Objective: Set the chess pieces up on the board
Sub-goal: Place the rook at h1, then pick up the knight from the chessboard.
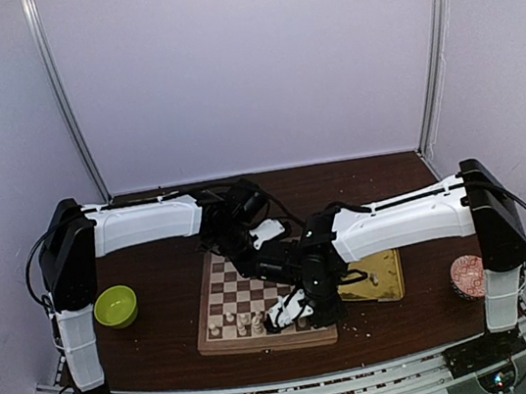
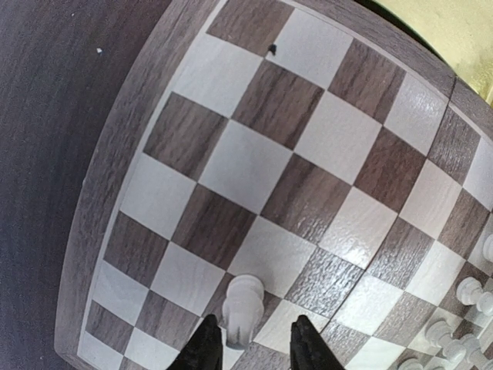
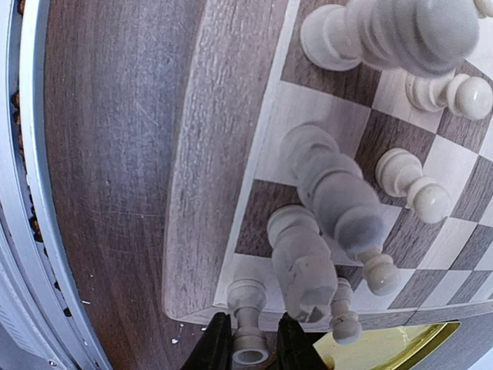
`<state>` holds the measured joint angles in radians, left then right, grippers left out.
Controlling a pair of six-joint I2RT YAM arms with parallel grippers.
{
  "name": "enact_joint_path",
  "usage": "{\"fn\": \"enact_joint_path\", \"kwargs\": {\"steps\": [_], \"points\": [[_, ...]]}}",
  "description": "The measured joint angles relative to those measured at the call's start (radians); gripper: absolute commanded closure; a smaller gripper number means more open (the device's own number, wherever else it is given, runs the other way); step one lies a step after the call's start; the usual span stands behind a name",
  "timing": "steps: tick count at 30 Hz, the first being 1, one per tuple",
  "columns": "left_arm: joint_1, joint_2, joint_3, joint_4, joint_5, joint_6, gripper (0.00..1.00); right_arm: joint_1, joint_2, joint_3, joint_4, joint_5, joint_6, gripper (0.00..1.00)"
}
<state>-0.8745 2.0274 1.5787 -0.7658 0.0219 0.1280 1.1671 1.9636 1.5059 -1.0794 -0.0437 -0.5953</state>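
- Left gripper [image 2: 254, 347] straddles a white pawn [image 2: 243, 307] at the far side of the board [image 2: 254, 154]; I cannot tell whether it pinches the pawn.
- Right gripper [image 3: 254, 348]: its fingers stand narrowly apart around a small piece [image 3: 248, 339] at the board's near edge.
- Other chess pieces [image 1: 247, 320] crowd the near rows.
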Motion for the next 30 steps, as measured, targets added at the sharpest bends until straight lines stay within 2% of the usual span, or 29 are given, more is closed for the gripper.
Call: {"fn": "enact_joint_path", "kwargs": {"steps": [21, 26, 30], "points": [[0.0, 0.0, 0.0, 0.0, 0.0, 0.0, 0.69, 0.0, -0.012, 0.0, 0.024, -0.001, 0.0, 0.78], [-0.001, 0.0, 0.0, -0.004, 0.003, 0.001, 0.66, -0.025, -0.105, -0.001, -0.004, -0.047, 0.0, 0.76], [-0.003, 0.0, 0.0, -0.006, 0.011, 0.006, 0.66, -0.124, -0.221, -0.012, -0.032, -0.151, -0.006, 0.76]]}}
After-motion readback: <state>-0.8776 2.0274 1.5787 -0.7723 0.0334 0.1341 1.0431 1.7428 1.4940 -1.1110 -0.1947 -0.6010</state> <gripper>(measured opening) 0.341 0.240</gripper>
